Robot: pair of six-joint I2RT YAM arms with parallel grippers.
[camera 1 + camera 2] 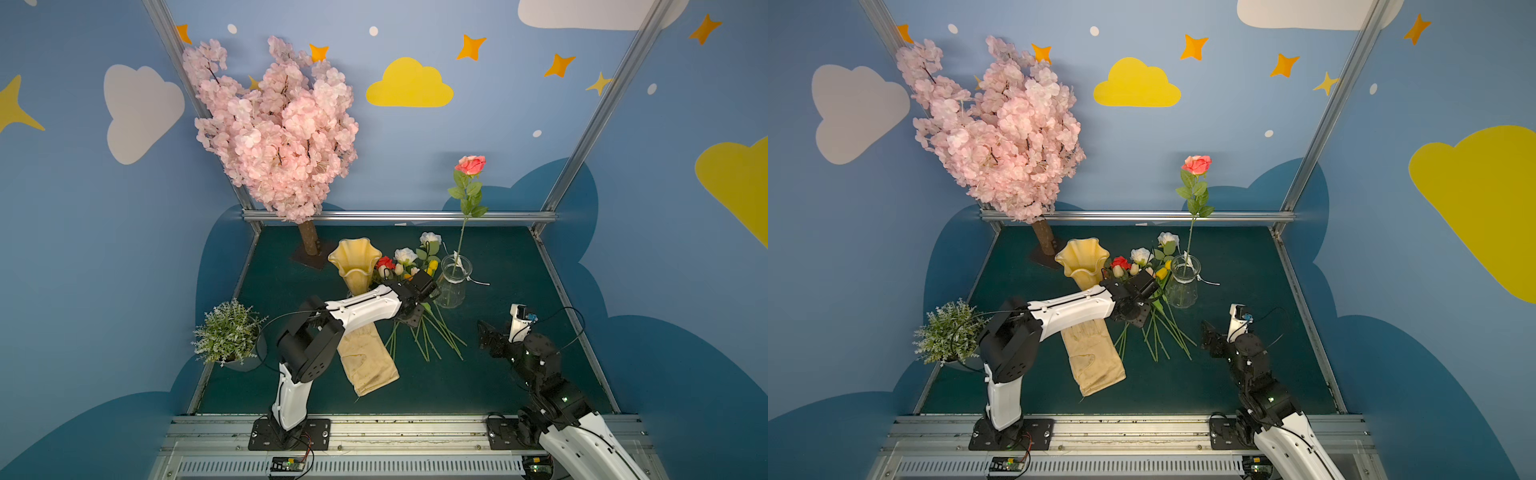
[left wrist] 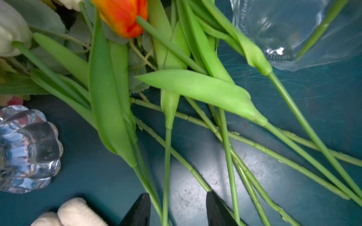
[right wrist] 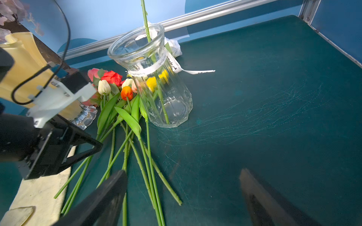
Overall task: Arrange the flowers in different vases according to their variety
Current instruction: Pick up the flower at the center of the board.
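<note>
**Left gripper** (image 2: 177,210): jaws partly spread, low over the mat (image 2: 88,176). They straddle two green stems (image 2: 166,176) from the flower pile. The gap is wider than either stem and neither is pinched. It sits just beside the clear glass vase (image 1: 453,286), on the side facing the amber vase.

**Flower pile** (image 3: 125,121): lies flat on the mat, right against the base of the clear glass vase. The stem ends fan toward the robot and the heads point away.
- orange tulip (image 3: 126,93)
- cream tulip (image 3: 103,87)
- yellow tulip (image 1: 433,266)
- red rose (image 1: 385,262)
- two white roses (image 1: 405,255)

**Pink rose** (image 1: 470,165): the one flower standing in the clear glass vase. Its stem leans on the rim and its head rises well above it.

**Amber vase** (image 1: 354,262): upright and near the clear glass vase, with the flower heads between the two. Its clear glass foot (image 2: 27,148) shows in the left wrist view.

**Right gripper** (image 3: 182,172): jaws spread wide above the mat. It is near the clear glass vase on the robot's side, just beside the stem ends.

**Beige glove** (image 1: 368,361): lies flat on the mat, partly under the left arm. It is across the stems from the clear glass vase.

**Blossom tree** (image 1: 278,124) and **potted plant** (image 1: 226,332): both well apart from the clear glass vase, out past the amber vase.
</note>
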